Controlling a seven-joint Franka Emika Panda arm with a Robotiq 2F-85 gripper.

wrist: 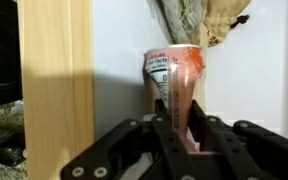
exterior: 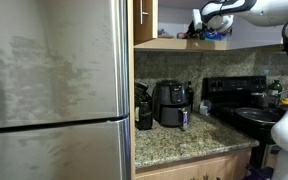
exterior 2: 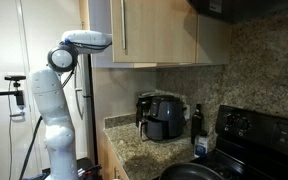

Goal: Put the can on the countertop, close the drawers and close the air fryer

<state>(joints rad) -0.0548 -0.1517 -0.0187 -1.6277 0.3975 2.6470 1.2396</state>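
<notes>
your gripper (wrist: 179, 122) is up inside the high cupboard shelf (exterior: 184, 44). the can (wrist: 174, 72) lies on its side right between the fingers (wrist: 162, 128). the fingers look pressed onto its sides, so call it a pinch on the can, not yet lifted as far as the wrist view shows. the cupboard's wooden bottom board is just beside the gripper, and some crumpled bags (wrist: 199, 20) are behind the can.

progress: early. step one is only at the grasp, and the can has to go down to the countertop (exterior: 189, 142), well below the gripper. the drawers (exterior: 144, 20) are not done: the panel beside the gripper looks swung open. the air fryer (exterior: 171, 103) sits on the countertop far below the gripper. it's too small to tell if its basket is out, so count it as left.
</notes>
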